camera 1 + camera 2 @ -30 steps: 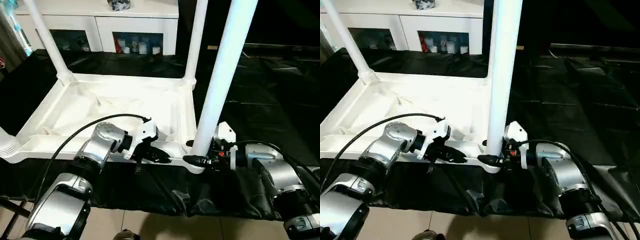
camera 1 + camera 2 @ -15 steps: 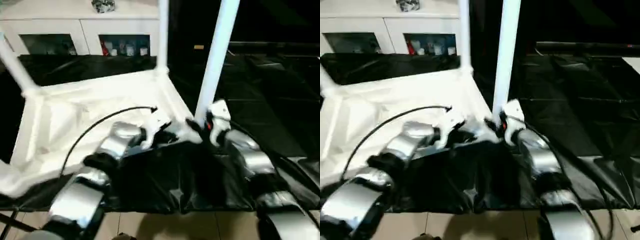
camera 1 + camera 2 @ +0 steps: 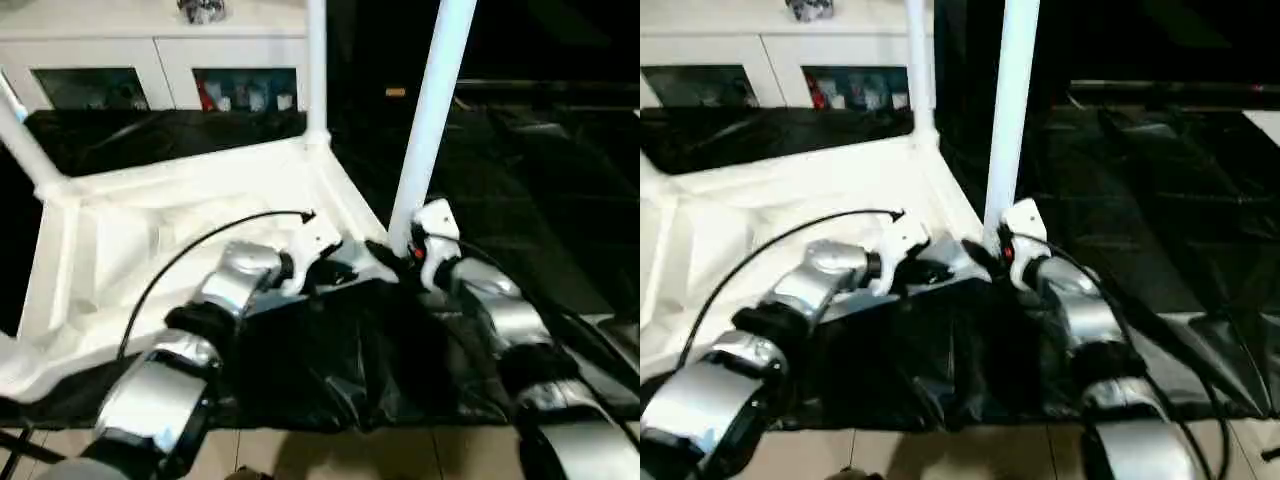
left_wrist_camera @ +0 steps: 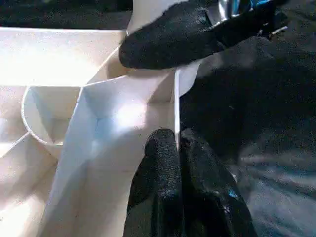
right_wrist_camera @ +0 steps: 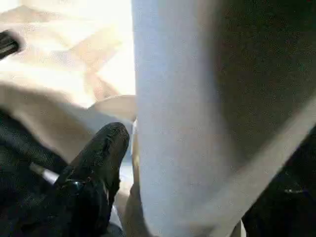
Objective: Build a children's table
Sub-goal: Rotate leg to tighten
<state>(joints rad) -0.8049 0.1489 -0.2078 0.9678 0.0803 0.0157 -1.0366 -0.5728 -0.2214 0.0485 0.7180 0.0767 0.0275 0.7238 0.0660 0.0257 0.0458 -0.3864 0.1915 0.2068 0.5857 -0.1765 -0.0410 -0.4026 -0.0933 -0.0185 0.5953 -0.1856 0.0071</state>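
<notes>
The children's table (image 3: 190,215) lies upside down on a surface draped in black sheeting (image 3: 520,170), its ribbed underside facing up and white legs rising from the corner sockets, the nearest leg (image 3: 428,120) standing at the corner closest to the robot. The left end effector (image 4: 178,143) pinches the thin edge wall of the tabletop between two closed black fingers, just beside that corner socket. The right end effector (image 3: 400,252) sits at the foot of the nearest leg, one finger (image 5: 98,153) against the tube; whether it grips the leg or merely brackets it cannot be told. A white cabinet (image 3: 160,60) with glass doors stands behind. The plastic top looks light but broad and somewhat flexible, so it would likely skate on the slick sheeting unless held by its rim, as the left end effector does. The leg is a smooth, stiff, tapered tube, probably slippery under the pads; the safest purchase appears to be low, near the socket, where leverage on the joint is smallest and a push seats it squarely.
</notes>
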